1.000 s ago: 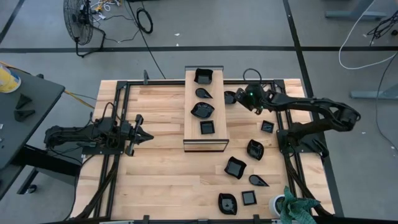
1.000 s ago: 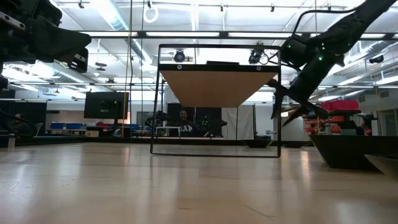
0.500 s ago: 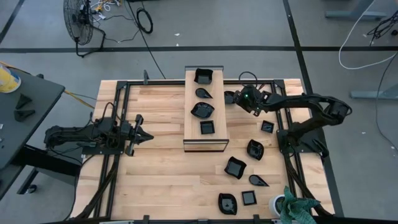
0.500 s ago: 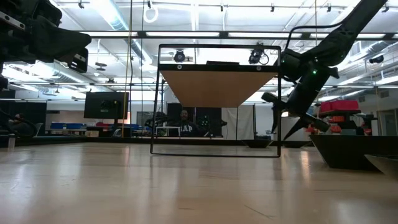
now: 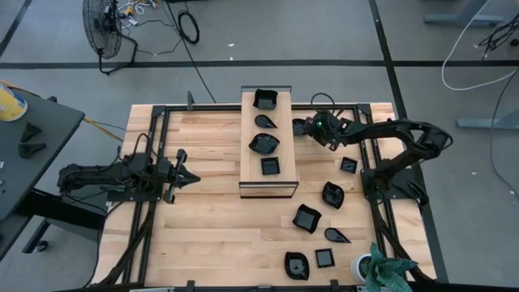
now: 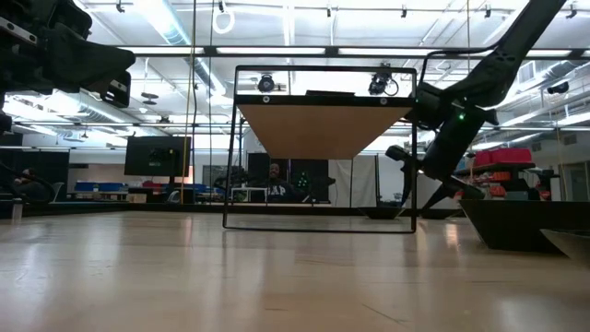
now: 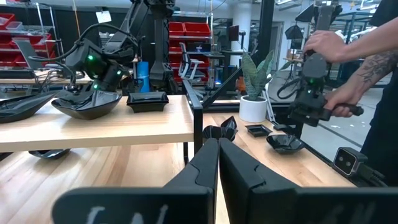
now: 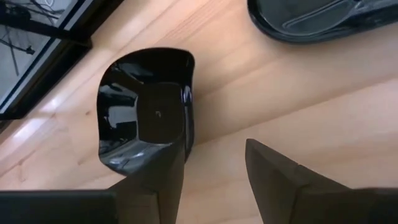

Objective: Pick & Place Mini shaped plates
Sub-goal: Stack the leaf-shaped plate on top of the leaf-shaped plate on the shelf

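The right gripper hangs over a black dish on the table just right of the raised board, fingers spread, one over the dish's rim, nothing gripped. Four dishes sit on the board; others lie scattered at right. The left gripper waits at the table's left, fingers pressed together, empty.

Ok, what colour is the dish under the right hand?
Glossy black dish, clearest in the right wrist view.
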### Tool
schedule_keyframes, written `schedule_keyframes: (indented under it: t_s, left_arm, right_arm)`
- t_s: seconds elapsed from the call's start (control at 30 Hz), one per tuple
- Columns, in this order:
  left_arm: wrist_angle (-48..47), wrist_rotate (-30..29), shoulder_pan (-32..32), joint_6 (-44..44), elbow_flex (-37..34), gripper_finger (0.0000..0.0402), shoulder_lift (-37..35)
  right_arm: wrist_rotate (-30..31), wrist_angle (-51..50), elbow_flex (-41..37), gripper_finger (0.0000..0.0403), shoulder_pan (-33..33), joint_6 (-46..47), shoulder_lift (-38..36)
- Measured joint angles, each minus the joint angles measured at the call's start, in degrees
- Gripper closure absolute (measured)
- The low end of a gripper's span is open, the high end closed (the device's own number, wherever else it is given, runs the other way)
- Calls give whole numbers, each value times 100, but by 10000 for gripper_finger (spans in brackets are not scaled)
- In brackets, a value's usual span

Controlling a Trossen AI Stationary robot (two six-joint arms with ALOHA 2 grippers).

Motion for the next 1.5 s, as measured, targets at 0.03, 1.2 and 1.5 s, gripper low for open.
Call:
schedule_keyframes:
  t_s: [0.03,1.2,1.5]
  left_arm:
    - [-2,0,2,0,-2,383,0]
    - [0,0,0,-2,0,383,0]
    - [-2,0,0,0,0,383,0]
  right_arm:
    - [0,14,0,229,-13,-2,18]
    - [-124,867,3,365,-54,119,513]
    - [-157,865,2,398,-54,161,513]
